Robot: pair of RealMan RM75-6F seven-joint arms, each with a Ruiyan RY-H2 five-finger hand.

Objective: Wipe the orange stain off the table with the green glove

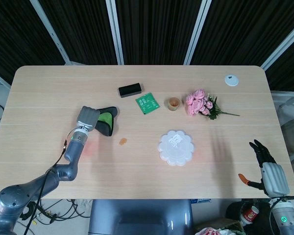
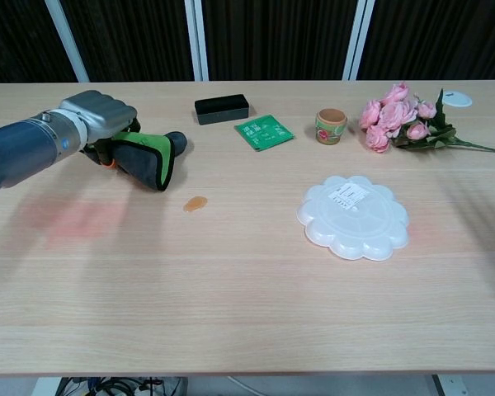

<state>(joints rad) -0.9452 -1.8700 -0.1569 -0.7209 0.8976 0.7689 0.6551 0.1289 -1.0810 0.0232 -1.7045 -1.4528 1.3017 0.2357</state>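
The green and black glove (image 1: 105, 120) (image 2: 151, 154) lies at the left of the table, and my left hand (image 1: 87, 117) (image 2: 99, 116) grips its left end with fingers curled over it. The small orange stain (image 1: 122, 141) (image 2: 195, 203) sits on the wood a short way to the glove's lower right, apart from it. My right hand (image 1: 268, 169) hangs off the table's right front corner with fingers apart, holding nothing; the chest view does not show it.
A black box (image 1: 130, 90), a green packet (image 1: 147, 103), a small cup (image 1: 174, 103) and pink flowers (image 1: 202, 104) line the far side. A white scalloped plate (image 1: 176, 147) lies right of the stain. A white disc (image 1: 231, 80) sits far right.
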